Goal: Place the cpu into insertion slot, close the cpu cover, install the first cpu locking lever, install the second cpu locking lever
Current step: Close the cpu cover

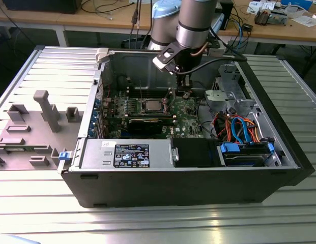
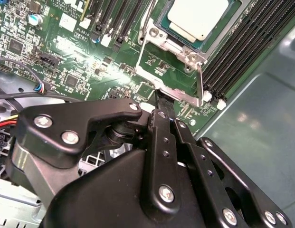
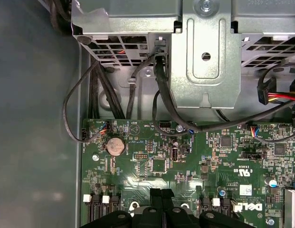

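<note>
the cpu (image 2: 199, 19) lies seated mid-board (image 2: 90, 61) with the cover (image 2: 154, 35) standing open above it, while the claw (image 2: 161, 100), pinched narrow with nothing seen in it, noses at the free edge of the cover's metal frame.

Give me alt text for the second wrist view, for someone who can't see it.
The black gripper looms in the foreground, its tip at the edge of the raised silvery metal cover of the insertion slot on the green motherboard. The cpu lies in that slot, silver top up, with long black memory slots beside it.
</note>
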Available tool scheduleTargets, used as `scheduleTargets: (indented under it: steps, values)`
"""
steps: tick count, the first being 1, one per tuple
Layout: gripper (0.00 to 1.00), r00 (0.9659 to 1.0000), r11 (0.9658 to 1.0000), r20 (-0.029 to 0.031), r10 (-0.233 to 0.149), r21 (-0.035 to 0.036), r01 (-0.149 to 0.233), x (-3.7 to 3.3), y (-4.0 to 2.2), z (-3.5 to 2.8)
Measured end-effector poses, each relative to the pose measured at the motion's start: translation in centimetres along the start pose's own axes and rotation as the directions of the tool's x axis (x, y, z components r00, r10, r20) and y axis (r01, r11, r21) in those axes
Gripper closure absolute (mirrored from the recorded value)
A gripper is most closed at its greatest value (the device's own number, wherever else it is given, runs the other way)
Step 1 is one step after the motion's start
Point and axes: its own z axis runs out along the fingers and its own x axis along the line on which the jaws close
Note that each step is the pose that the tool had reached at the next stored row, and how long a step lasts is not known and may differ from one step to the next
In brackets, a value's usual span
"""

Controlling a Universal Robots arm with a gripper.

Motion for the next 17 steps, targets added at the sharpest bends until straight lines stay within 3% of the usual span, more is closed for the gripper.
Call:
scheduleTargets:
  steps: [9,17]
  values:
    - [0.89,1.0,1.0,0.0,0.0,0.0,0.0,0.01,-0.37,0.02]
    - [0.89,1.0,1.0,0.0,0.0,0.0,0.0,0.02,-1.1,0.03]
